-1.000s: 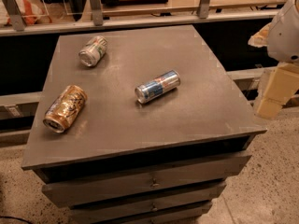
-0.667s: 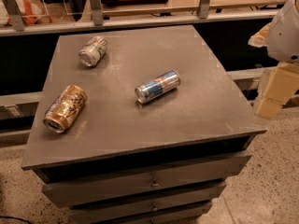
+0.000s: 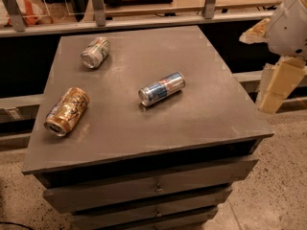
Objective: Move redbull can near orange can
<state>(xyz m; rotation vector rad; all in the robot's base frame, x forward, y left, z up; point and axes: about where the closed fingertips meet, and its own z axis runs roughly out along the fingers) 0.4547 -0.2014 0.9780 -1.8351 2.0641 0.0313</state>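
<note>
- The redbull can [image 3: 161, 88] lies on its side near the middle of the grey table top [image 3: 211, 123], with one silver end turned toward the front-left.
- The gripper [image 3: 278, 87] hangs at the right edge of the view, beyond the right side of the table, and is well apart from the redbull can.
- The orange can [image 3: 67, 111] lies on its side near the front-left edge of the table, well apart from the redbull can.
- A silver-green can [image 3: 95, 52] lies on its side at the back-left of the table.
- The drawers [image 3: 153, 188] under the table top are closed, so their inside is hidden.
- The gripper touches no can and holds nothing that can be seen; it is spread wide open.
</note>
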